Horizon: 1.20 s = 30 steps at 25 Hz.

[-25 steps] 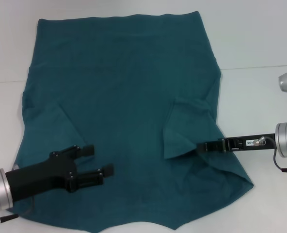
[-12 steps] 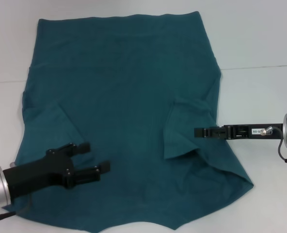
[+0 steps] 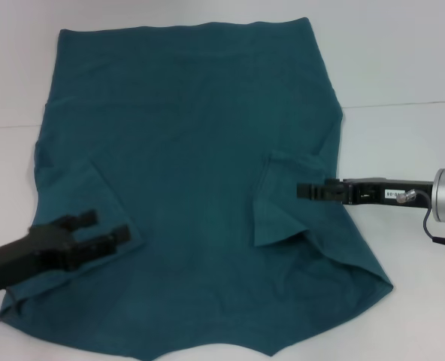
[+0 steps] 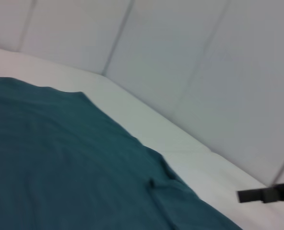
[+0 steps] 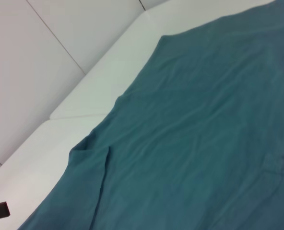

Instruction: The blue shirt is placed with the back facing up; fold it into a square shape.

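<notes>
The blue shirt lies spread flat on the white table, with both short sleeves folded inward onto its body. My left gripper hovers open over the shirt's near-left part, beside the folded left sleeve, and nothing sits between its fingers. My right gripper reaches in from the right, seen edge-on over the folded right sleeve. That sleeve lies rumpled on the shirt, its near edge lifted in a fold. The left wrist view shows the shirt and the other arm's gripper far off. The right wrist view shows the shirt with its left sleeve fold.
The white table runs around the shirt, with a seam line across it at the right. Pale wall panels stand behind the table. The shirt's near hem reaches almost to the table's front edge.
My left gripper has drawn back to the left and slightly away over the shirt. My right gripper has moved from the right sleeve's near edge farther up over that sleeve. The shirt stays put.
</notes>
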{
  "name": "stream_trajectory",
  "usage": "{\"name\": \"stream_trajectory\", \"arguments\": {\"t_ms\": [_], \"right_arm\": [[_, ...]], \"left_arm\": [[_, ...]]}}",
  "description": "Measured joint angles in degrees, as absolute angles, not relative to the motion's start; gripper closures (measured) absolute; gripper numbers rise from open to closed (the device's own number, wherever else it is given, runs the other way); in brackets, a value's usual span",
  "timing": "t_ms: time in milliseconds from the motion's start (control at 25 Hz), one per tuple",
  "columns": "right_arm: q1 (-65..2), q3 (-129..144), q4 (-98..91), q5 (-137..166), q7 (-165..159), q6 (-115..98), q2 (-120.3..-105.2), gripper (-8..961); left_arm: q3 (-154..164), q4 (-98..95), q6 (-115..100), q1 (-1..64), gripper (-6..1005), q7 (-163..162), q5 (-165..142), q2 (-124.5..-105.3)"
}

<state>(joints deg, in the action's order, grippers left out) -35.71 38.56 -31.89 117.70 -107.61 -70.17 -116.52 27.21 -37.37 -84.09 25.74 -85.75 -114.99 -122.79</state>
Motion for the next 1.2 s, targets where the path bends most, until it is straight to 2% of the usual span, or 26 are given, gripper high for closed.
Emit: {"name": "stream_trajectory", "arguments": {"t_ms": [680, 1200], "right_arm": [[-36.9, 39.0, -31.7, 116.9, -108.1, -68.7, -117.23, 38], [-37.0, 38.6, -31.8, 116.9, -108.8, -68.3, -116.68, 39]], "left_arm": [[19.1, -44.1, -80.6, 21.9, 52, -98.2, -123.8, -120.83], [16.7, -44.3, -80.3, 20.5, 51, -102.8, -129.5, -120.54]]}}
